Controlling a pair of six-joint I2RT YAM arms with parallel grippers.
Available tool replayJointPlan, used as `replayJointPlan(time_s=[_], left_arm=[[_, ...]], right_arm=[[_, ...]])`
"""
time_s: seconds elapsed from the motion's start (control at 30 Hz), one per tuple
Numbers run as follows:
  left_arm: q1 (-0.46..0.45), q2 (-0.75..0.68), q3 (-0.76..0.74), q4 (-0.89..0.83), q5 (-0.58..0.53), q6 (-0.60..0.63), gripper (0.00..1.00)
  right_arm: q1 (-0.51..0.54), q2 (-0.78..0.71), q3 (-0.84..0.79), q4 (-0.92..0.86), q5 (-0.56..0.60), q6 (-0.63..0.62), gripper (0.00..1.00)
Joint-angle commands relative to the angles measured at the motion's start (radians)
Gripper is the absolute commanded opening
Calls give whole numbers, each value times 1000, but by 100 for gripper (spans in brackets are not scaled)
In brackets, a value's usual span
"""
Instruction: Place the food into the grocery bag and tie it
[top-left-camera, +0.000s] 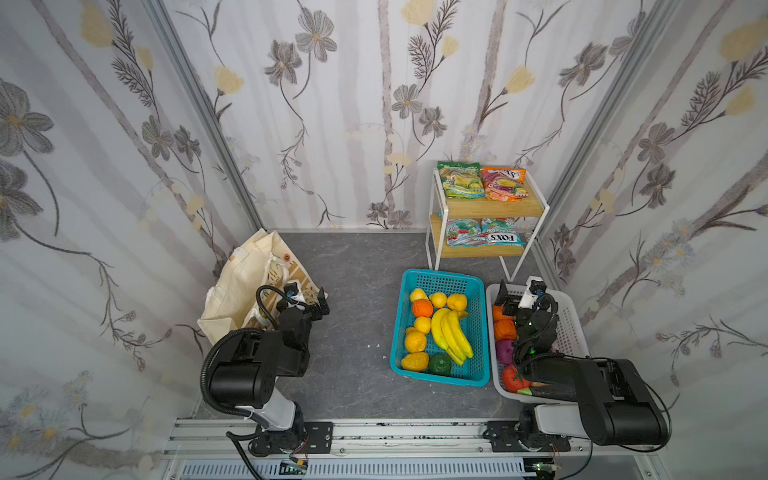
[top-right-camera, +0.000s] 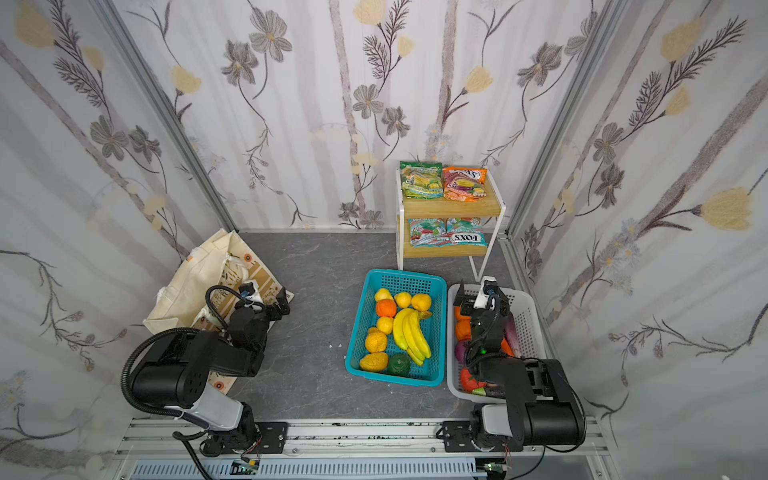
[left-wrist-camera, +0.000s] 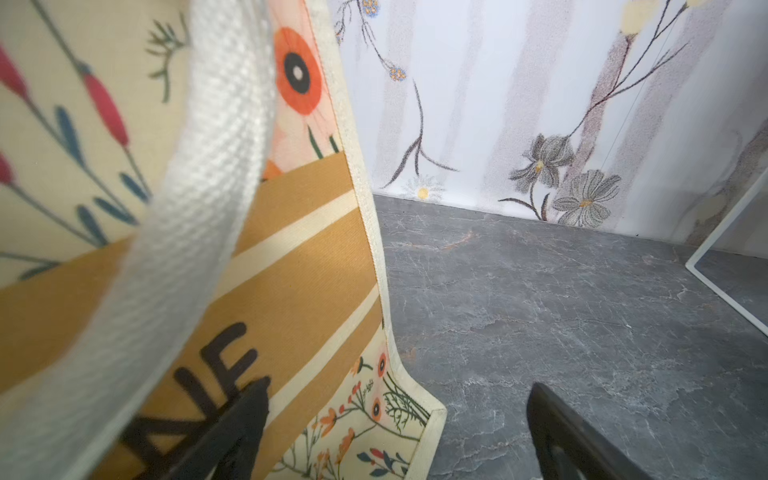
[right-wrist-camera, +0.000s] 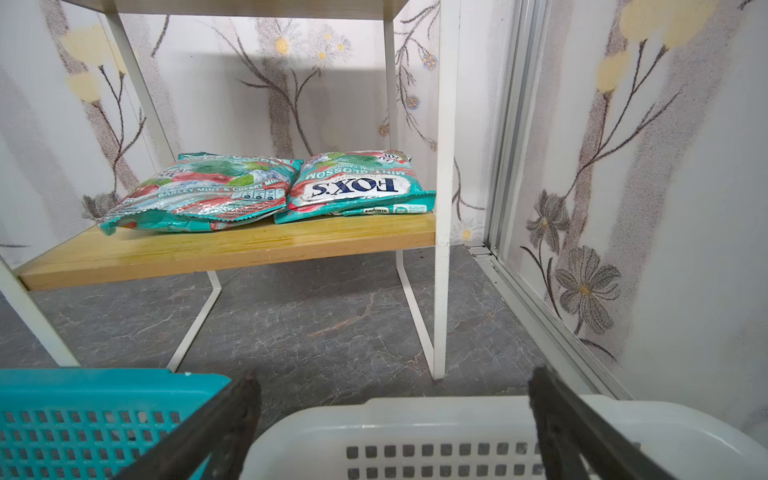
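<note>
Jaws stand spread wide on both arms, nothing pinched. Left gripper (left-wrist-camera: 399, 392) hovers at the edge of the grocery bag (top-left-camera: 237, 286), which lies slumped by the left wall. One finger is over its tan lettered band, the other over the bare grey table (left-wrist-camera: 582, 332), and the white rope handle (left-wrist-camera: 199, 199) drapes close by. Right gripper (right-wrist-camera: 395, 382) hangs over the far end of the white basket (top-left-camera: 575, 328), facing the rack (top-left-camera: 494, 206). Banana bunch (top-left-camera: 451, 334) and orange citrus (top-left-camera: 422, 308) sit in the teal basket (top-left-camera: 440, 275) between the arms; green packet (top-left-camera: 460, 180) and orange packet (top-left-camera: 503, 185) lie side by side on the rack's top shelf
</note>
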Motion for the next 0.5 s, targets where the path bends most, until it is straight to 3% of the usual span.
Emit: replayJointPlan(time_s=[0.0, 0.47], left_arm=[[2, 2, 4, 42, -7, 8, 100], [1, 2, 4, 42, -6, 8, 100]], right_arm=[[-1, -3, 3, 36, -17, 2, 100], [-1, -2, 3, 37, -18, 2, 100]])
